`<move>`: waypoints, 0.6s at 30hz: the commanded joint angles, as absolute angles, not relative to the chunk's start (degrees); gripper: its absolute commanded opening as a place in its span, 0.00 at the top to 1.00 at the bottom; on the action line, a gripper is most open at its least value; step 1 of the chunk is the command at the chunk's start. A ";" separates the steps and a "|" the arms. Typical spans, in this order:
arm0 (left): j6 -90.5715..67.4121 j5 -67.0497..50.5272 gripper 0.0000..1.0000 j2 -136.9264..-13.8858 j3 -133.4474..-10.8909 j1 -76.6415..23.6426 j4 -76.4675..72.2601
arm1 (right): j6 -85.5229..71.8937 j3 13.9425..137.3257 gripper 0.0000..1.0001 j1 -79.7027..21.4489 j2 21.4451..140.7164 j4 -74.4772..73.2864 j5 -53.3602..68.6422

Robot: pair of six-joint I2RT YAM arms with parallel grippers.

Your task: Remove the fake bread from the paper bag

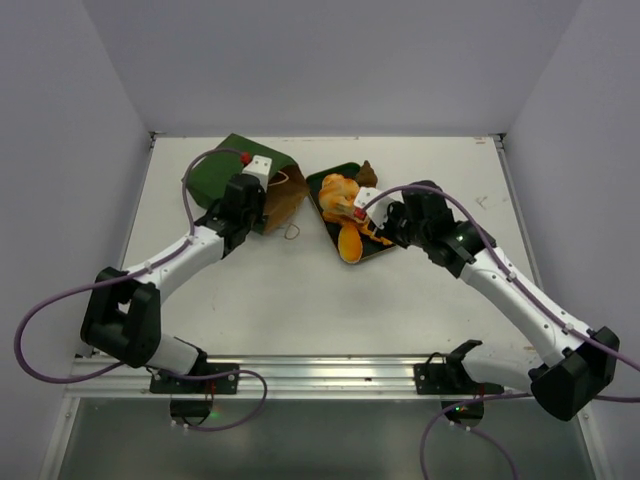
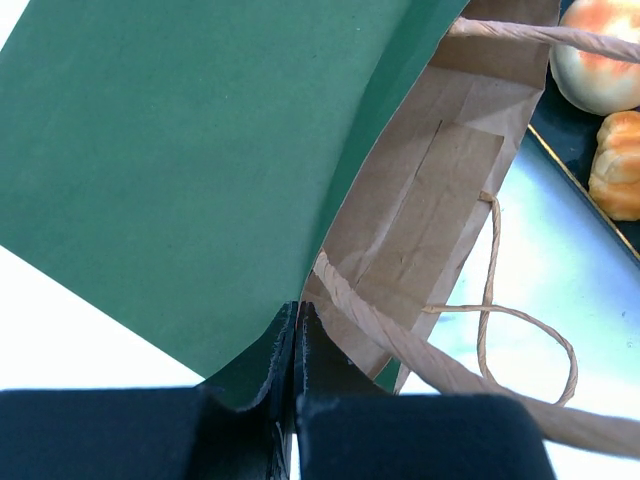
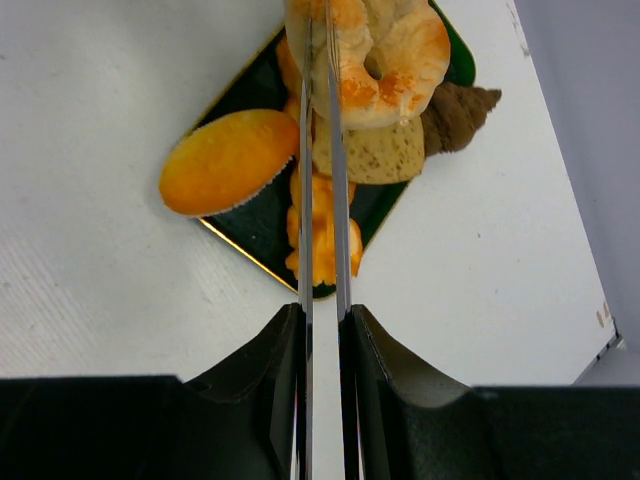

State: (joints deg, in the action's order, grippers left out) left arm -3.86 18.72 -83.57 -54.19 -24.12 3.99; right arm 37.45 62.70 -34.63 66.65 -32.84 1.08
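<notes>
The paper bag [image 1: 232,166], dark green outside, lies on its side at the back left, mouth toward the right. My left gripper [image 1: 262,196] is shut on its upper mouth edge [image 2: 296,320]. The brown inside [image 2: 440,190] shows no bread. The fake bread [image 1: 340,192] is piled on a flat dark green tray [image 1: 322,181]: a croissant [image 3: 395,60], an oval bun [image 3: 228,160] and the dark brown piece [image 3: 462,108]. My right gripper [image 1: 388,226] is shut on thin metal tongs [image 3: 322,200] over the tray. The tong tips are at the bread.
Tan cord handles [image 2: 490,320] trail from the bag mouth onto the table, one loop lying between bag and tray [image 1: 292,232]. Two buns [image 2: 600,70] on the tray sit just beyond the bag mouth. Grey walls close the table at the back and sides.
</notes>
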 commanded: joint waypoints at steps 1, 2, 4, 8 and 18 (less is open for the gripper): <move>-3.34 17.14 1.00 -81.57 -56.51 -23.29 4.21 | 36.83 62.14 1.00 -29.80 65.48 -29.19 2.46; -3.17 17.05 1.00 -81.13 -56.25 -23.29 4.39 | 36.83 61.79 1.00 -29.10 65.57 -28.57 2.55; -2.64 16.79 1.00 -79.99 -55.73 -23.12 4.57 | 36.83 60.39 1.00 -27.00 66.35 -26.99 2.81; -2.29 16.17 1.00 -77.70 -53.97 -22.68 5.01 | 36.48 58.45 1.00 -24.52 68.81 -22.33 4.13; -2.20 14.33 1.00 -72.69 -51.86 -22.15 7.20 | 35.16 57.04 0.81 -23.64 71.28 -18.81 4.57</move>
State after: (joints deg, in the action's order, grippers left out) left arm -3.33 15.79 -74.72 -52.82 -22.83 5.80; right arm 36.47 56.64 -23.92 72.25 -24.12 2.83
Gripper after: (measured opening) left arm 0.008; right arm 0.283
